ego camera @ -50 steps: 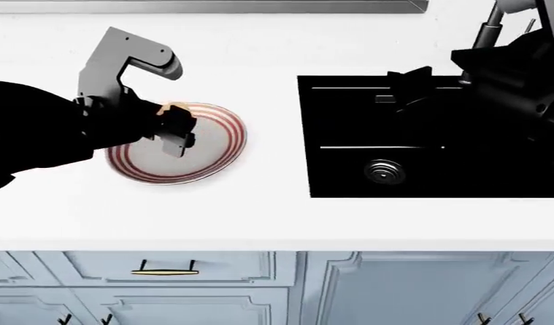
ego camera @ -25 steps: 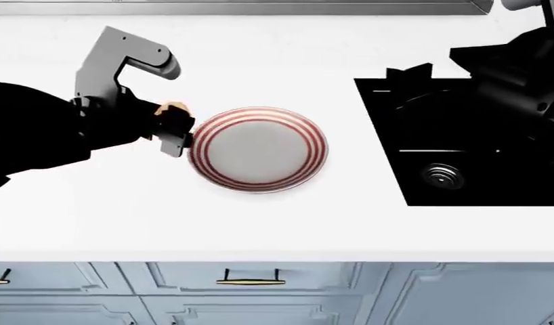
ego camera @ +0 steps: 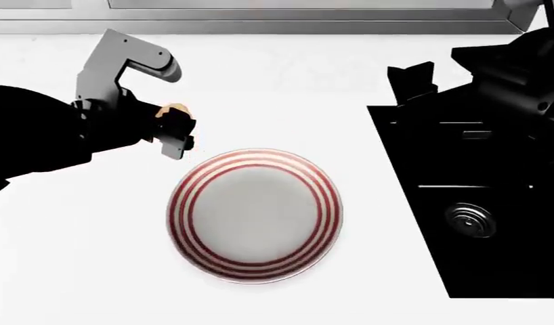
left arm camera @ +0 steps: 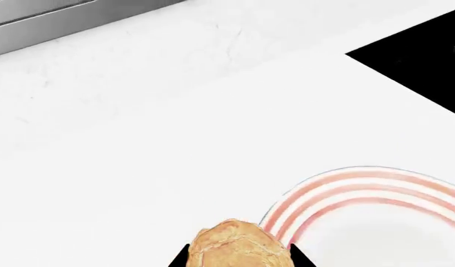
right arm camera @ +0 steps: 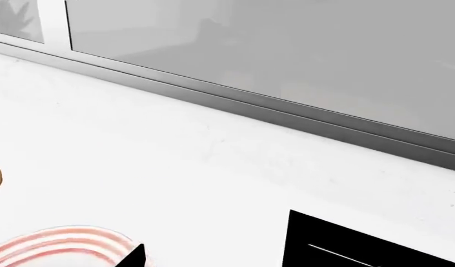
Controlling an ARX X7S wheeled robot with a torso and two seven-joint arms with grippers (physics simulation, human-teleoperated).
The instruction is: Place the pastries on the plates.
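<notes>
My left gripper [ego camera: 176, 120] is shut on the golden-brown bun [ego camera: 175, 110] and holds it above the counter, just off the far left rim of the red-ringed plate [ego camera: 254, 213]. In the left wrist view the bun [left arm camera: 238, 246] sits between the two black fingertips, with the plate's rim [left arm camera: 339, 192] right beside it. My right gripper [ego camera: 411, 81] hangs above the sink's far left corner, open and empty; one fingertip [right arm camera: 136, 257] shows in the right wrist view. The doughnut and the plain white plate are out of view.
A black sink [ego camera: 476, 203] with a round drain [ego camera: 469, 220] fills the right side of the white counter [ego camera: 96, 237]. A grey window frame [ego camera: 259, 26] runs along the counter's back edge.
The head view has shifted: the plate went from under my left gripper to the right, then nearer. The left gripper still holds the bun, now off the plate's far left edge.
</notes>
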